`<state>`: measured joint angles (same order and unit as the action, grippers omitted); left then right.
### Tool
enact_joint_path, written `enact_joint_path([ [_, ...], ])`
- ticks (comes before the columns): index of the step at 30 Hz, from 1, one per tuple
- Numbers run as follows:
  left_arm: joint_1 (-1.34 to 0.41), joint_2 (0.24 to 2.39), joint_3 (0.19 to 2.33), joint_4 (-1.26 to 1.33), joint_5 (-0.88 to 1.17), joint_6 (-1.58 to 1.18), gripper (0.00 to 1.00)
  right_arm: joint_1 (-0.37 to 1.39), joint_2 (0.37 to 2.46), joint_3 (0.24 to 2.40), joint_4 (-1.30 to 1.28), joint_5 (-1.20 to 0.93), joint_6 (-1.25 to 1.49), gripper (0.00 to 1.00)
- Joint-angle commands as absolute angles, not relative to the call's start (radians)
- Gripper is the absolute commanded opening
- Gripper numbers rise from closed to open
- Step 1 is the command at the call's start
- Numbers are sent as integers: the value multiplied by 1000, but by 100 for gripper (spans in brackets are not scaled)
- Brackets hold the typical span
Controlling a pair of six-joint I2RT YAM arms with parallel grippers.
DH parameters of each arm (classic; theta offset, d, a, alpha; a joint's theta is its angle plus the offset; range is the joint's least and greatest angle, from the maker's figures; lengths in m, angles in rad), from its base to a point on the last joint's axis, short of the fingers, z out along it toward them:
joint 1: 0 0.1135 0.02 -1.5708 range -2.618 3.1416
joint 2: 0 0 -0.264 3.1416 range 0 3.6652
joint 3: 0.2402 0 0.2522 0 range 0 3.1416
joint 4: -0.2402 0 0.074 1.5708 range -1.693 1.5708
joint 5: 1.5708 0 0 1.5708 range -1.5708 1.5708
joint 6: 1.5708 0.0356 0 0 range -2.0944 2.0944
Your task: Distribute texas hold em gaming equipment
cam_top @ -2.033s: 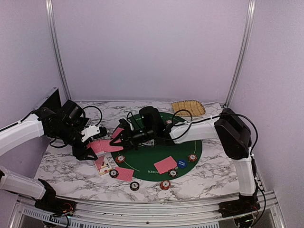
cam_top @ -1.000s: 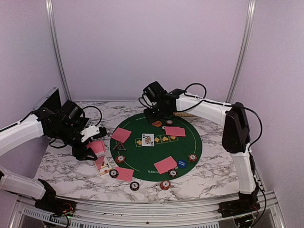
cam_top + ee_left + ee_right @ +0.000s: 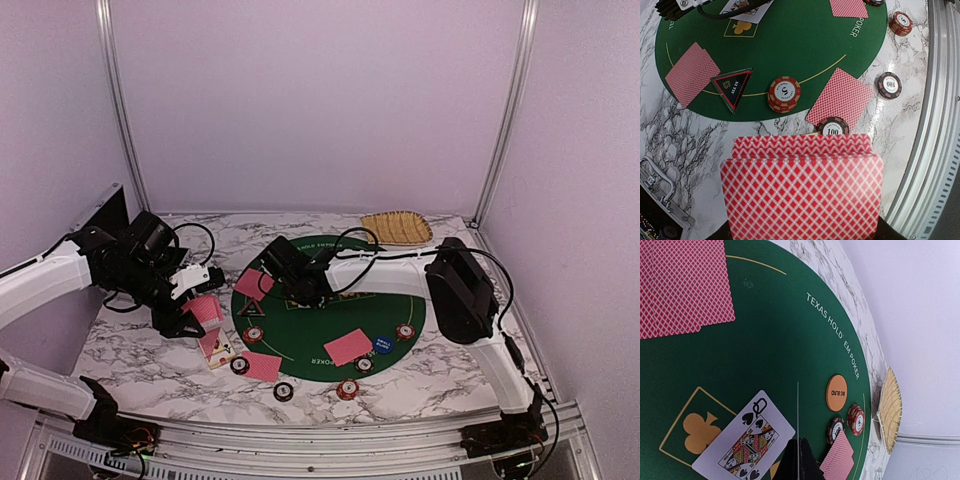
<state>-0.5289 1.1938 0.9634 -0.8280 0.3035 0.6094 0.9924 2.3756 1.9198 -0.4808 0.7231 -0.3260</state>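
Right end effector (image 3: 799,459) pinches a card (image 3: 797,410) edge-on over the mat (image 3: 780,340)!
Dropped crooked, it could cover the queen (image 3: 744,440); left end effector (image 3: 192,318) clamps the deck (image 3: 802,190), which may fan loose.

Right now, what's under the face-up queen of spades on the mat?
The queen of spades lies on the green mat, overlapping a corner of the printed club box. A sliver of yellow print peeks out beside it; anything else beneath is covered.

Fanned red-backed cards (image 3: 802,192) run off the left wrist view's bottom edge, largely hiding the left claw (image 3: 193,319)
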Motion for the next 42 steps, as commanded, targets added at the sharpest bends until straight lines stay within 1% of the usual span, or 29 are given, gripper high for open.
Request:
enact_joint_path([
  [1,-522,1179,969,-824,320,602,0,1000,2393,1925,-448,697,-318,4],
  [7,-522,1186,974,-824,324,600,0,1007,2387,1880,-419,652,-310,15],
  [14,-522,1184,974,-824,325,598,0,1019,2380,1854,-414,611,-294,23],
  [21,-522,1186,976,-824,325,598,0,1025,2346,1833,-421,503,-239,31],
  [23,-522,1185,975,-824,327,597,0,1025,2339,1835,-430,462,-219,42],
  [26,-522,1181,973,-824,328,597,0,1024,2317,1832,-442,397,-180,62],
  [27,-522,1179,971,-824,329,597,0,1023,2306,1829,-439,379,-163,67],
  [29,-522,1176,967,-824,328,599,0,1015,2281,1832,-441,340,-127,72],
  [31,-522,1174,965,-824,329,599,0,993,2253,1842,-453,299,-75,74],
  [35,-522,1168,964,-824,330,599,0,915,2194,1832,-472,177,83,75],
  [42,-522,1169,963,-823,332,602,0,744,2125,1689,-420,-98,346,74],
])
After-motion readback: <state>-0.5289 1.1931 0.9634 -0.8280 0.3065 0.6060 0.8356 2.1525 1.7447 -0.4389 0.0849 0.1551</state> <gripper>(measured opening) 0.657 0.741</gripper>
